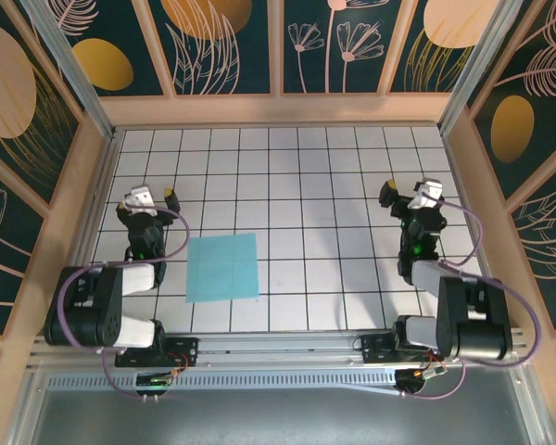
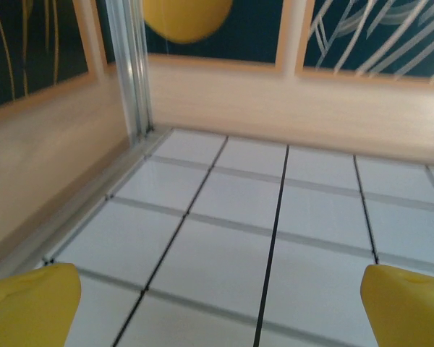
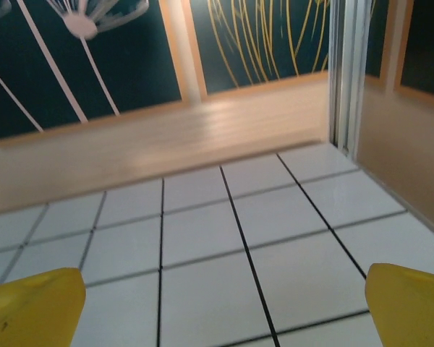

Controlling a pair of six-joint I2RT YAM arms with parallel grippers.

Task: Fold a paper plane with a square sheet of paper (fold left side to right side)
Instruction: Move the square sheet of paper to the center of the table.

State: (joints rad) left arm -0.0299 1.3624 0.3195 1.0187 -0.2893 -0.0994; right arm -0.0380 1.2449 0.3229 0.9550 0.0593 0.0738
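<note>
Progress: nothing folded yet, as far as I can see. The whole job is ahead of me, starting with the left side going over to the right side.

Left arm (image 1: 141,236) sits at the left edge of the bench (image 1: 334,232), pointing toward the far wall. Left jaws stand wide apart with nothing between them. In the left wrist view the yellow pads (image 2: 29,303) sit at the two bottom corners over bare tile, no paper under them. The pads look rubbery, rounded and matte.

The square sheet of paper (image 1: 223,267) is next: it lies flat on the bench just right of the left arm, left of centre, toward the near edge. It is turquoise-blue, thin, with four clean edges and no crease or lifted corner that I can make out. It sits a touch skewed against the grid lines. I'd judge it light and slippery on this surface, likely to slide if pushed from one side.

The bench top is glossy white squares with thin black lines, hard and smooth, with some glare. A pale wood rim runs around it, with dark floral panels above.

Right arm (image 1: 417,246) is at the right edge, well apart from the sheet. Right jaws are also fully spread and hold nothing. The right wrist view shows the same yellow pads (image 3: 409,300) over bare tile.
</note>
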